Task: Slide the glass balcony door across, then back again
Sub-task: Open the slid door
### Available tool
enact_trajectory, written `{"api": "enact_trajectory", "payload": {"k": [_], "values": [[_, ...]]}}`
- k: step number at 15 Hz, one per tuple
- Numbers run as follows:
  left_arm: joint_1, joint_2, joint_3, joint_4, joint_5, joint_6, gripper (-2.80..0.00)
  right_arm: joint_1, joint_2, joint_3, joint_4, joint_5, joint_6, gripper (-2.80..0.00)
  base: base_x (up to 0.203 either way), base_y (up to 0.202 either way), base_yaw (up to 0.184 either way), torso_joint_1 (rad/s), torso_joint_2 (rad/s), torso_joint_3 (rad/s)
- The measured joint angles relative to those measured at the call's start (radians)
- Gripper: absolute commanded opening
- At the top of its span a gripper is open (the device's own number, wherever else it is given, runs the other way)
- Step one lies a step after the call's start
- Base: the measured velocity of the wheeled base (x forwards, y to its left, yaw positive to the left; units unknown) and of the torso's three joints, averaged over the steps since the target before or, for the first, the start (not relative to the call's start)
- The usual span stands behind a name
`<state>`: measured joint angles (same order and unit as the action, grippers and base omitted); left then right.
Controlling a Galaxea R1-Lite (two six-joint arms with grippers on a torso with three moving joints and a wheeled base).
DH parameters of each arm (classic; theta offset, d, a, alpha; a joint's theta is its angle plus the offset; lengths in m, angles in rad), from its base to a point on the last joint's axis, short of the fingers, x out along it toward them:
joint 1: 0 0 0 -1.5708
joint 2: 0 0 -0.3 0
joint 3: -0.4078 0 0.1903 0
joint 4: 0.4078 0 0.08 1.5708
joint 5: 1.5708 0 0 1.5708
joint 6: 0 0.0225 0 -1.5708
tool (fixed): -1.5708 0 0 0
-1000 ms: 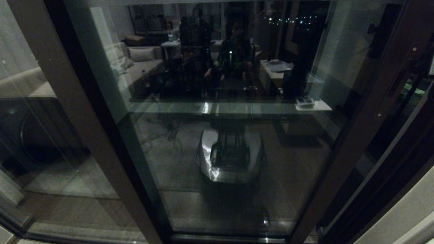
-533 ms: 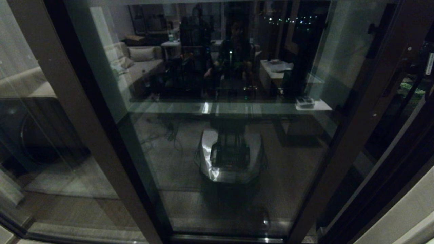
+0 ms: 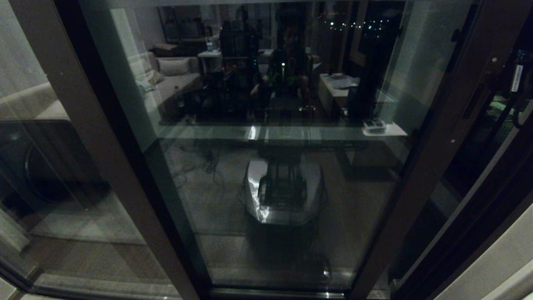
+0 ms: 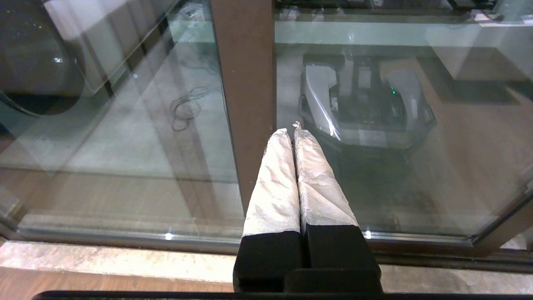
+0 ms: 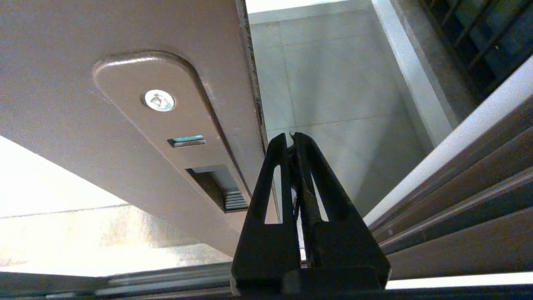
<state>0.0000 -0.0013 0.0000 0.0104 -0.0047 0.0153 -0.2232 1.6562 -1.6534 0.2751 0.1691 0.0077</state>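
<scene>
one closed right hand [image 5: 292,137] just beside the glass balcony door [image 5: 125,96] edge

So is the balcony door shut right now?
No, partly open: beyond the glass balcony door's stile edge, bare balcony floor shows past the shut right hand.

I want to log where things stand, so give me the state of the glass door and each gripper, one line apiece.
glass balcony door: partly slid open, a gap showing past its handle stile.
right gripper: shut, holding nothing, fingertips in the gap beside the stile's edge.
left gripper: shut, empty, parked pointing at the brown post low near the track.
</scene>
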Motion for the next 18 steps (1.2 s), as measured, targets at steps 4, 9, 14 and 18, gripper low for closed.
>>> {"api": "enact_trajectory", "payload": {"k": [4,9,14,18], "values": [[0.001,0.000,0.000,0.000,0.000,0.000,-2.80,0.022,-0.008,0.007,0.001,-0.001,0.007,-2.80,0.000,0.000,0.000,0.000,0.00,0.000],[0.000,0.000,0.000,0.000,0.000,0.000,-2.80,0.061,-0.013,0.008,0.003,-0.034,0.028,-2.80,0.000,0.000,0.000,0.000,0.00,0.000],[0.000,0.000,0.000,0.000,0.000,0.000,-2.80,0.092,-0.015,0.008,0.003,-0.042,0.033,-2.80,0.000,0.000,0.000,0.000,0.00,0.000],[0.000,0.000,0.000,0.000,0.000,0.000,-2.80,0.134,-0.015,0.008,0.002,-0.088,0.046,-2.80,0.000,0.000,0.000,0.000,0.00,0.000]]}}
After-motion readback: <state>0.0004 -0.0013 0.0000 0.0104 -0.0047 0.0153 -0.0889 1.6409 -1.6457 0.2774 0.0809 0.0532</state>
